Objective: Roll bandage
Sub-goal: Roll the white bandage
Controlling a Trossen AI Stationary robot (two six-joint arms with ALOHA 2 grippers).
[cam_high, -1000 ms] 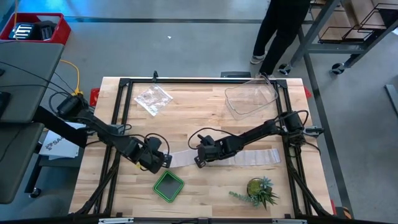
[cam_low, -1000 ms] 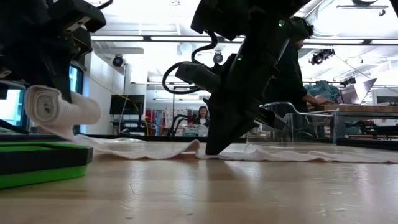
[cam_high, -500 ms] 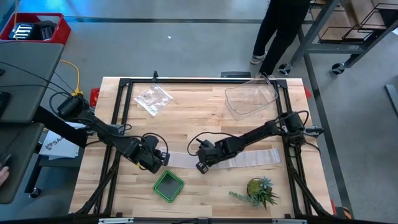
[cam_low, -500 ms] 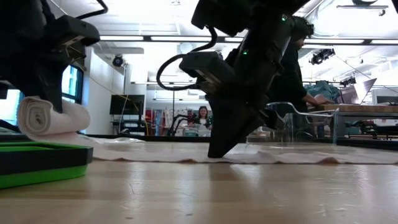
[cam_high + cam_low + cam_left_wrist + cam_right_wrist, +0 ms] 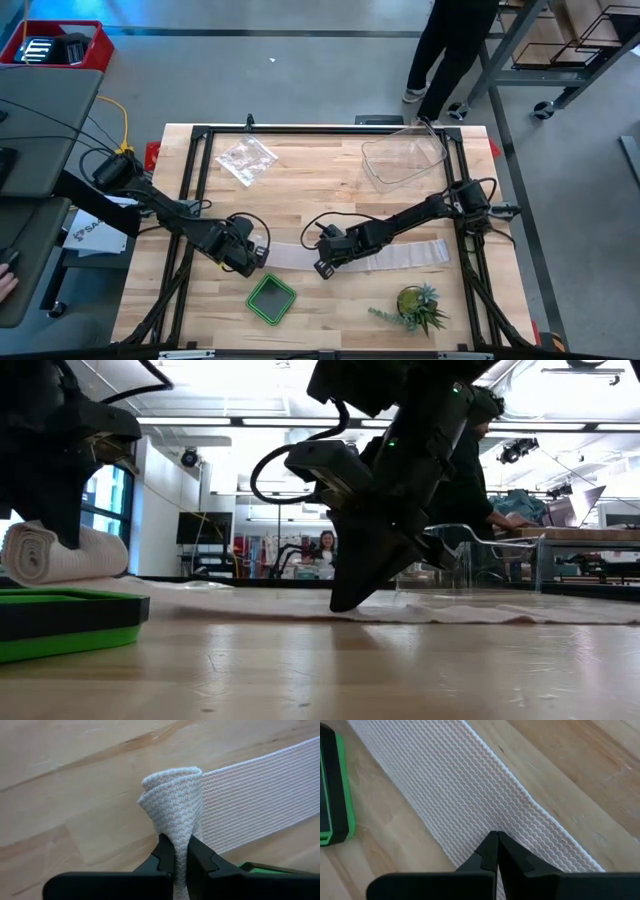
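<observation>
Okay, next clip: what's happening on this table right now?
Two robot arms are rolling up a bandage laid flat across the wooden table. The left tool is shut on the rolled-up end, beside a green tray. The right tool, also shut, presses its tips down on the flat strip further along, pinning it. Most of the strip is not yet rolled. A clear tub, a plastic bag and a small plant sit untouched.

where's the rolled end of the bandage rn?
High view: the bandage roll sits centre-left, pinched in the left gripper, just behind the green tray.
</observation>
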